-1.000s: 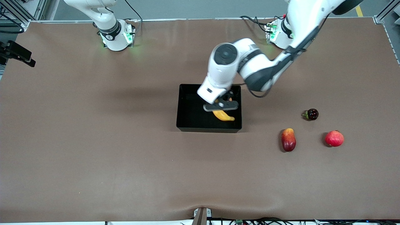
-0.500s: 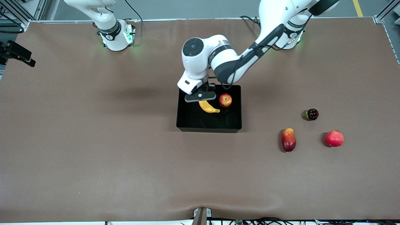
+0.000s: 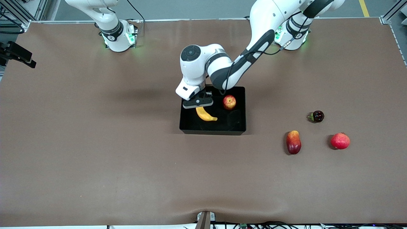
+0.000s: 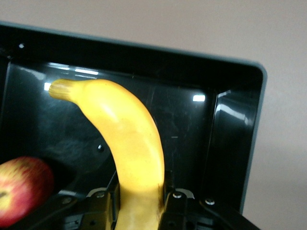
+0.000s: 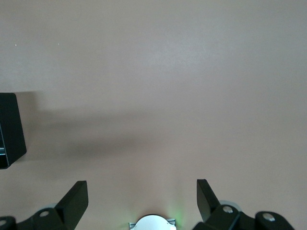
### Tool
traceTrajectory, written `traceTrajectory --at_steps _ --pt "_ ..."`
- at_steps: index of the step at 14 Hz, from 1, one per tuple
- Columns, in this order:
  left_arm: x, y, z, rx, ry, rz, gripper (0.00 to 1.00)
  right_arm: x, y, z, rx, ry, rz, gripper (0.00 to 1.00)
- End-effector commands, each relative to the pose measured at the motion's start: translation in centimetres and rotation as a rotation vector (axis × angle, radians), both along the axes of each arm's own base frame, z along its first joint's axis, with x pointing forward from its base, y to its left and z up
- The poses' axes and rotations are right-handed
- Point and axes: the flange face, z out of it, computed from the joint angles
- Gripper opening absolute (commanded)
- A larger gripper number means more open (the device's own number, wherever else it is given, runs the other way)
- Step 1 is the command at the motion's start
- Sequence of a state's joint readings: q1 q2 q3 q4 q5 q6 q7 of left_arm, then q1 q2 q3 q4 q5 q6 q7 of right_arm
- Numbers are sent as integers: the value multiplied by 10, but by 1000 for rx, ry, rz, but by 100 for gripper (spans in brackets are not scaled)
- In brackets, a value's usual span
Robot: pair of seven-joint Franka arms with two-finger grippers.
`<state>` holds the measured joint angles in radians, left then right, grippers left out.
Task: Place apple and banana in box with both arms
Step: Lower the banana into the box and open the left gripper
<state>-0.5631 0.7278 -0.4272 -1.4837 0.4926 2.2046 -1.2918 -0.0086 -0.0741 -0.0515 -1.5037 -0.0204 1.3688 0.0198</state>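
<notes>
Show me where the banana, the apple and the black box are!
banana (image 3: 205, 114), front view, on the middle of its yellow body, in the box.
apple (image 3: 229, 102), front view, on its red top, in the box.
box (image 3: 212, 130), front view, on the wall nearest the camera.

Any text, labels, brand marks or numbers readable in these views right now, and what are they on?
No legible text in any view.
Right arm's base collar: a small round mark, too small to read.
Black rectangular plastic box, long yellow banana held by the left gripper, small red apple: no labels.
Right gripper, open over bare table: no markings.
</notes>
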Motion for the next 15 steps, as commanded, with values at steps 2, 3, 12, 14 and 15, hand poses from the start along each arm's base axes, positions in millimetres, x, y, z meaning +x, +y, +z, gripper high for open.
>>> traceTrajectory --at_steps 2,3,12,14,15 --pt "1 -10 -9 4 -54 -16 0 -4 1 5 16 -4 2 100" --pt "-3 -13 -15 12 -54 -23 0 -4 1 5 16 -4 2 100" --pt "-25 -18 -78 83 -19 -62 14 -4 1 6 16 -5 2 100" --pt "-24 -17 -79 81 -16 -37 71 -4 3 6 16 -5 5 100" --pt "-20 -15 -75 77 -25 -27 100 -4 3 6 16 -5 5 100"
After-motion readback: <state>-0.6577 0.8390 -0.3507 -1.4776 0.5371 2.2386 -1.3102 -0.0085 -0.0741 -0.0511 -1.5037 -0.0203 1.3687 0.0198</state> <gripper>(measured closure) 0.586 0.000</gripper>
